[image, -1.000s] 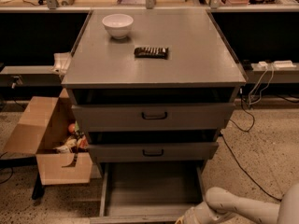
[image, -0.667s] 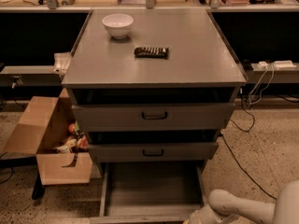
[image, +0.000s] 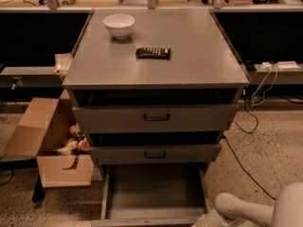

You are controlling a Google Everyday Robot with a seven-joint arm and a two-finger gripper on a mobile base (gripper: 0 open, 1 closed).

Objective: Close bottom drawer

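The plain grey metal bottom drawer (image: 154, 190) stands pulled out, with the pale gripper (image: 202, 221) by its front right corner, grip state untellable.

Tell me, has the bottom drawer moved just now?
No. The bottom drawer stays equally far out from the middle drawer; the tool sits by its front right corner.

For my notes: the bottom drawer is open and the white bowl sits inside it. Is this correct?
No. In the camera view the bottom drawer is open, but the white bowl sits on the cabinet top. The gripper is at the drawer's front right corner.
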